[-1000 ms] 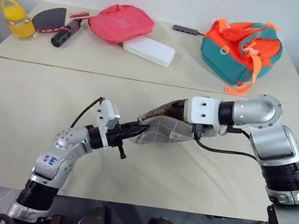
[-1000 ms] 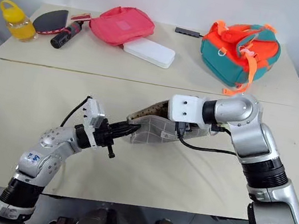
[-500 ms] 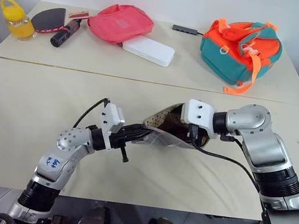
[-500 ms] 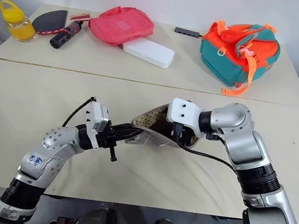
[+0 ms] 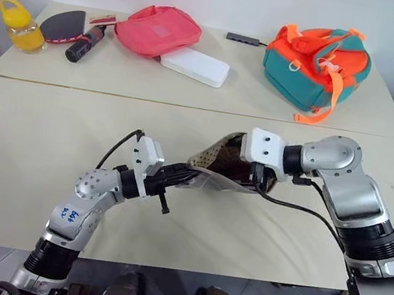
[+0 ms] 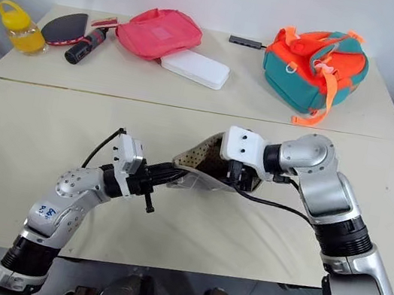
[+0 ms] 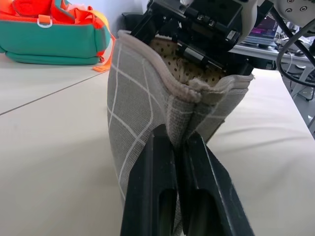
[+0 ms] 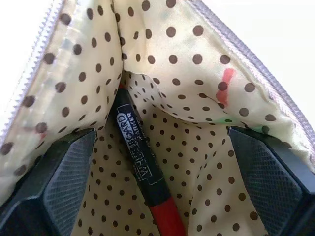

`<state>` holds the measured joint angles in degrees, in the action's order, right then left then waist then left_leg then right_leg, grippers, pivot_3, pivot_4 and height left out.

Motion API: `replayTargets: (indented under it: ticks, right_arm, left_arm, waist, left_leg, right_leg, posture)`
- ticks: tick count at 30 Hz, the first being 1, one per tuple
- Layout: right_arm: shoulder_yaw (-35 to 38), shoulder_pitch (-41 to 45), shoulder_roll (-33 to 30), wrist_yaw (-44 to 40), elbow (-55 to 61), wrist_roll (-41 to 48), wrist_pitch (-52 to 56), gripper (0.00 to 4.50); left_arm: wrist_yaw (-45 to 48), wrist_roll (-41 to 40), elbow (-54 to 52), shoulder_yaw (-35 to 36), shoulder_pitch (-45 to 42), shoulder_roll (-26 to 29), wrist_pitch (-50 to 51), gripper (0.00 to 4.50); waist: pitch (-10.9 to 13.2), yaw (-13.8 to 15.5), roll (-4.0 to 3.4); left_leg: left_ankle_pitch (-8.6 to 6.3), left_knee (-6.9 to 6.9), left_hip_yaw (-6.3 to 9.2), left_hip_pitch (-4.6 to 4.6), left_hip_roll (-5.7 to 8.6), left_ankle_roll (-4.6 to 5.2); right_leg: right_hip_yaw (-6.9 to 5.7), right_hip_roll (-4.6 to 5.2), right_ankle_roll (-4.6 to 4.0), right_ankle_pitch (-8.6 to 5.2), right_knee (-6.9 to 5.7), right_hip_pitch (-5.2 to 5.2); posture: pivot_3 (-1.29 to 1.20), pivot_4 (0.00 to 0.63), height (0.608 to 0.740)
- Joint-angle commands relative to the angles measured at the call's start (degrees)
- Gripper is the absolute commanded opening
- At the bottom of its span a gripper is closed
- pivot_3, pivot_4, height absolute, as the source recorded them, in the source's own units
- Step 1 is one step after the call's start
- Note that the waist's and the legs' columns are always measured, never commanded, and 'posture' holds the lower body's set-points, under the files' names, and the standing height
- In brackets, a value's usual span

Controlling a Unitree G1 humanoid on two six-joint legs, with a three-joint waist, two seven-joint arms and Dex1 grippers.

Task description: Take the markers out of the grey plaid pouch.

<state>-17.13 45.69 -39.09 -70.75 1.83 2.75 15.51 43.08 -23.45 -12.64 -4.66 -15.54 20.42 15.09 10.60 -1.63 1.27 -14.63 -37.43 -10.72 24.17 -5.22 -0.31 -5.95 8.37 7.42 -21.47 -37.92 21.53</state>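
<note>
The grey plaid pouch (image 5: 212,171) hangs just above the near table, its mouth spread so the dotted tan lining (image 8: 197,73) shows. My left gripper (image 7: 179,142) is shut on the pouch's end seam and holds it up. My right gripper (image 8: 162,133) reaches into the mouth from the right, open, with its fingers (image 8: 64,177) wide apart against the lining. One of the markers (image 8: 140,162), black with a red end, lies in the fold at the bottom of the pouch between those fingers, untouched. In the eye views the pouch hides the right fingers.
On the far table stand a pink-red pouch (image 5: 160,30), a white box (image 5: 194,65), an orange and teal backpack (image 5: 315,61), a yellow bottle (image 5: 21,25), a paddle (image 5: 62,23) and a thick black cylinder (image 5: 86,42). A seam (image 5: 77,88) divides the two tables.
The right gripper has opened inside the pouch and spread its mouth, so the dotted lining now faces up instead of the flat plaid side. The left gripper kept its hold and its place.
</note>
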Motion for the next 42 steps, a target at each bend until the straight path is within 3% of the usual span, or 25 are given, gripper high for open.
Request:
replayTargets:
  ticks: [1, 4, 17, 20, 23, 28, 36, 39, 42]
  right_arm:
    - [2.1, 0.9, -1.5, -1.0, 1.0, 1.1, -0.5, 4.09]
    - [1.8, 0.5, -2.1, -0.7, 0.8, 0.2, -2.5, 3.23]
    - [2.6, 0.3, -2.5, -0.2, -1.1, 0.2, -7.6, 3.23]
    - [2.7, 0.6, -2.7, -0.2, -1.6, 0.0, -7.7, 2.66]
    - [1.9, 0.9, -3.0, -0.3, -2.0, -1.0, -9.0, 1.67]
    - [0.6, 2.2, -3.7, -1.6, -3.2, -2.8, -9.8, 1.67]
    - [-2.2, 6.3, -7.0, -10.6, -4.0, -4.4, -7.3, 1.67]
    - [-3.9, 7.6, -7.2, -12.7, -4.5, -5.7, -6.4, 1.67]
    - [-6.3, 7.2, -7.3, -13.5, -4.8, -8.6, -7.5, 1.67]
  left_arm:
    - [-0.4, -0.8, -2.0, 1.1, -0.2, -0.2, -0.6, 0.0]
    - [-0.9, -1.5, -2.2, 1.5, -0.4, -0.6, 0.2, 0.0]
    - [-1.3, -2.0, -2.3, 2.0, -0.6, -0.6, 1.2, 0.0]
    - [-1.3, -1.8, -2.2, 1.8, -0.7, -0.7, 1.1, 0.0]
    - [-1.4, -1.9, -2.1, 1.6, -0.9, -0.9, 1.3, 0.0]
    - [-1.2, -3.8, -2.6, 1.9, -1.1, -1.1, 4.0, 0.0]
    - [-1.4, -13.9, -6.8, 1.4, -3.8, -1.6, 19.1, 0.0]
    - [0.4, -9.2, -6.8, -2.5, -3.9, 0.5, 18.3, 0.0]
    - [-1.1, -9.5, -6.7, -2.7, -4.1, -0.2, 19.1, 0.0]
  waist:
    - [0.0, 0.0, 0.0]
    - [0.0, 0.0, 0.0]
    - [0.0, 0.0, 0.0]
    - [0.0, 0.0, 0.0]
    - [0.0, 0.0, 0.0]
    - [0.0, 0.0, 0.0]
    - [0.0, 0.0, 0.0]
    - [0.0, 0.0, 0.0]
    - [0.0, 0.0, 0.0]
  left_leg:
    - [0.0, 0.0, 0.0, 0.0, 0.0, 0.0]
    - [0.0, 0.0, 0.0, 0.0, 0.0, 0.0]
    - [0.0, 0.0, 0.0, 0.0, 0.0, 0.0]
    - [0.0, -0.01, 0.0, 0.0, 0.0, 0.0]
    - [0.0, -0.01, 0.0, 0.0, 0.0, 0.0]
    - [0.0, -0.01, 0.0, 0.0, 0.0, 0.0]
    - [0.0, 0.0, 0.01, 0.0, 0.0, 0.0]
    - [0.0, -0.01, 0.02, 0.0, 0.0, 0.0]
    - [0.0, -0.01, -0.01, -0.02, 0.0, 0.0]
  right_leg:
    - [0.0, 0.0, 0.0, 0.0, -0.01, 0.0]
    - [0.0, 0.0, 0.0, 0.0, 0.0, 0.0]
    - [0.0, 0.0, 0.0, 0.0, -0.01, 0.0]
    - [0.0, 0.0, 0.0, 0.0, -0.01, 0.0]
    - [0.0, 0.0, 0.0, 0.0, 0.0, 0.0]
    - [0.0, 0.0, 0.0, 0.0, -0.01, 0.0]
    - [0.01, 0.0, 0.0, 0.0, 0.0, 0.0]
    - [0.0, 0.0, 0.0, 0.0, 0.0, -0.02]
    - [0.01, 0.0, 0.0, 0.0, -0.01, -0.01]
  posture:
    - [0.0, 0.15, 0.74]
    - [0.0, 0.15, 0.74]
    - [0.0, 0.15, 0.74]
    - [0.0, 0.15, 0.74]
    - [0.0, 0.15, 0.74]
    - [0.0, 0.15, 0.74]
    - [0.0, 0.15, 0.74]
    - [0.0, 0.15, 0.74]
    - [0.0, 0.15, 0.74]
